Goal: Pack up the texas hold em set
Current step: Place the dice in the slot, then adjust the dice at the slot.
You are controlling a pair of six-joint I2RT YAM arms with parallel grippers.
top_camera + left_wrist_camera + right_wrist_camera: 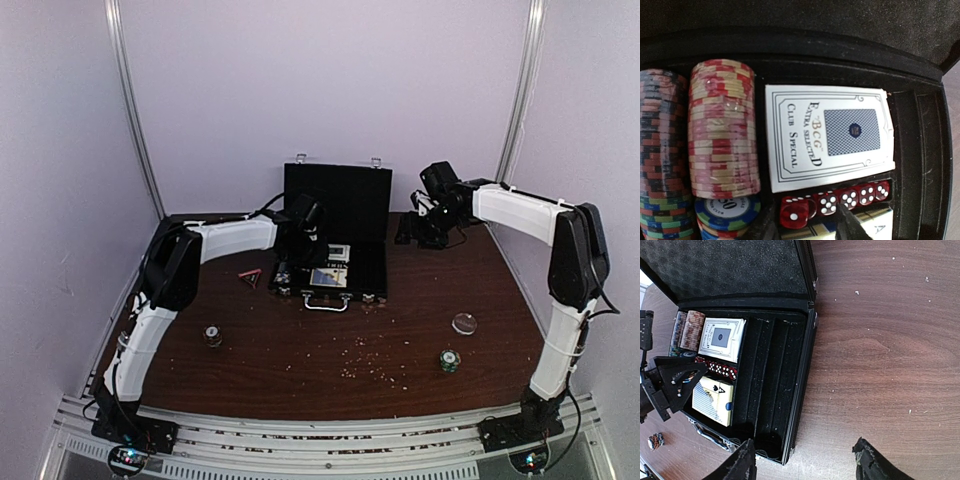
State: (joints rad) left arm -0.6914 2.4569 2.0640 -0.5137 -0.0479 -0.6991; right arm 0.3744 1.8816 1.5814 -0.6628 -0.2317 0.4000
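The case (338, 195) sits open at the back middle of the table (300, 360), its long axis running left to right in the top view. Its lid (735, 270) stands upright on the far side, and its handle (325, 301) faces the arms' bases.

The left gripper (807, 226) hangs low over the left end of the tray. Its jaws are apart and grip nothing, though one red die (793, 216) lies between them, close to one finger. The other dice (852, 196) form a row in a narrow slot just beside it.

A card deck (827, 135) lies flat behind the dice, its long side parallel to that row. A second deck (712, 400) lies on the handle side of the dice. Two rolls of chips (722, 127) lie on their sides at the left end, crosswise to the deck.

The right gripper (805, 465) is spread wide and empty, over bare wood just beside the case's right end. The slots at that end are bare.

Tiny pale specks lie on the table well in front of the case, and a green stack (449, 360) rests on the right
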